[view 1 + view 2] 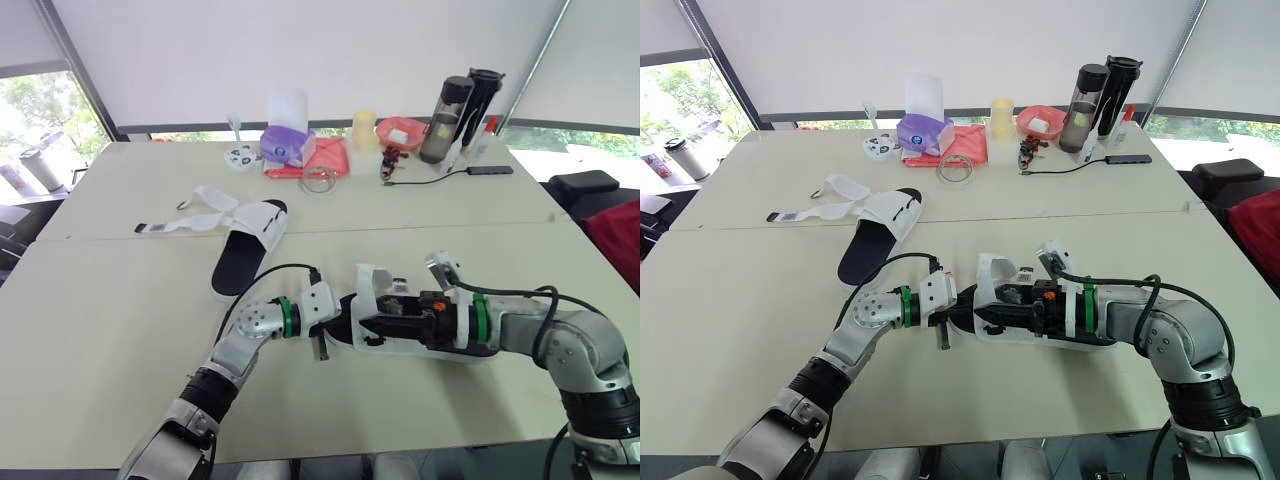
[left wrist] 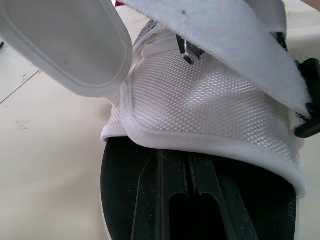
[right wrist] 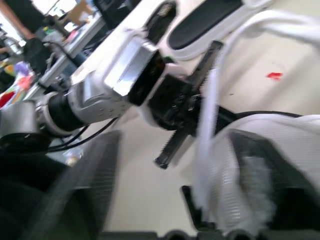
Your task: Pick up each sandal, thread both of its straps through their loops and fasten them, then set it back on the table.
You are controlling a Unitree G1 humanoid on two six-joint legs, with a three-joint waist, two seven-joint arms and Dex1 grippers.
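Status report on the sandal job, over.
Left end effector at near sandal's end, right end effector over it. Straps loose. Far sandal straps open. Nothing in the way.

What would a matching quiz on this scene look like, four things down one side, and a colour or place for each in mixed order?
Things:
1 near sandal
2 far sandal
3 tissue box
4 cup

Colour or place:
A purple
B yellow
C lying alone, straps spread open
D by the near edge of the table

Pairs: 1-D, 2-C, 3-A, 4-B
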